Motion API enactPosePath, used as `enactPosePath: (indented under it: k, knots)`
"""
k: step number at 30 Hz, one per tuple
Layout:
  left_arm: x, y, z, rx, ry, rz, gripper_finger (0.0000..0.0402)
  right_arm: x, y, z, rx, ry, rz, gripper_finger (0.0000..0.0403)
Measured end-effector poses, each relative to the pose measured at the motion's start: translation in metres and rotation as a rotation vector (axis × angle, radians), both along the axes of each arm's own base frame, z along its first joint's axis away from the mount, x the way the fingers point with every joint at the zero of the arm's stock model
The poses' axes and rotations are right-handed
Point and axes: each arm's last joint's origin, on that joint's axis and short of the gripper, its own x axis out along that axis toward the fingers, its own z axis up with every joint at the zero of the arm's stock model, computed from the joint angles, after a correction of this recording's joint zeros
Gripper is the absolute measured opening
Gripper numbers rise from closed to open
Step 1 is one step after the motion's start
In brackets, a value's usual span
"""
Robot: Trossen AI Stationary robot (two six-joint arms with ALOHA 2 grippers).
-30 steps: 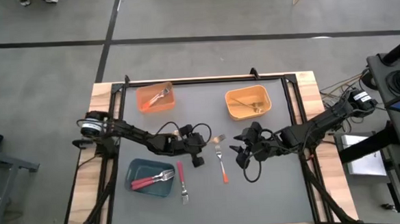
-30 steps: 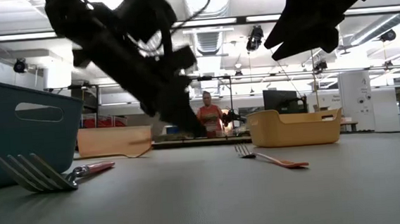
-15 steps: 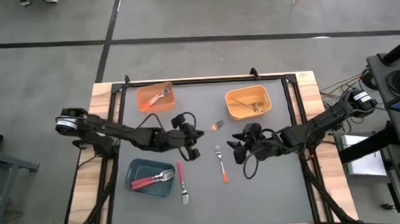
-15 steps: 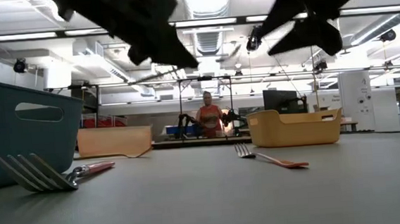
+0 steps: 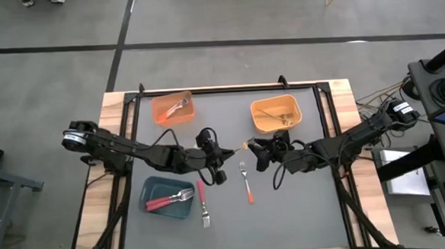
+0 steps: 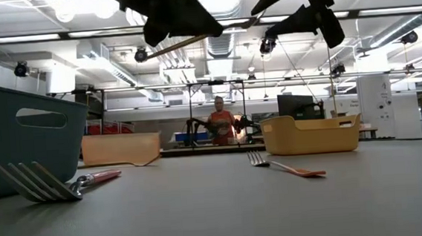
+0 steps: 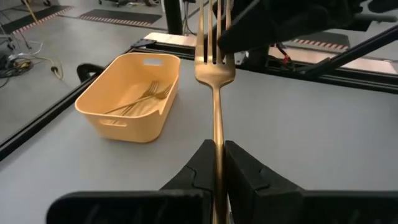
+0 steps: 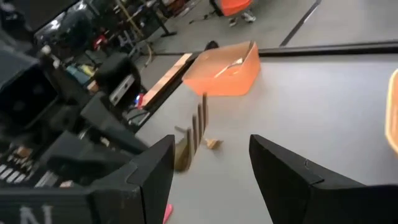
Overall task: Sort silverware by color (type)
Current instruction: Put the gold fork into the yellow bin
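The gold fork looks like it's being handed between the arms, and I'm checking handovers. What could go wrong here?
1. The left pincer holds the gold fork only by its thin handle, above the table; it could pivot or slip.
2. The open right pincer faces the tines, so it may close on them or miss.
3. A dropped fork could land near the orange-handled fork, away from the yellow bin.

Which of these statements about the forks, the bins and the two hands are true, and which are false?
1. The left hand is shut on a gold fork. True.
2. The right hand is shut. False: it is open, close to the fork's tines.
3. The teal bin holds red-handled forks. True.
4. The yellow-orange bin is empty. False: gold forks lie in it.
5. An orange-handled fork lies on the table. True.
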Motion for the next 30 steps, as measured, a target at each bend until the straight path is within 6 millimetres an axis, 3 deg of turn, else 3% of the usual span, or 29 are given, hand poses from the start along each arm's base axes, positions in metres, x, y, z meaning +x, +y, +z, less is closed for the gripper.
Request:
enactPosePath:
  k: [17, 22, 30]
  knots:
    - [0.033, -0.009, 0.003, -0.001, -0.044, 0.053, 0.0006, -0.001, -0.002, 0.0, -0.042, 0.003, -0.061, 0.0188]
    - [0.033, -0.009, 0.005, 0.008, -0.042, 0.071, 0.0007, -0.002, -0.002, 0.0, -0.066, 0.013, -0.076, 0.014]
    - [0.034, -0.009, 0.003, 0.011, -0.03, 0.071, 0.0007, -0.001, 0.0, 0.002, -0.125, 0.041, -0.053, 0.0028]
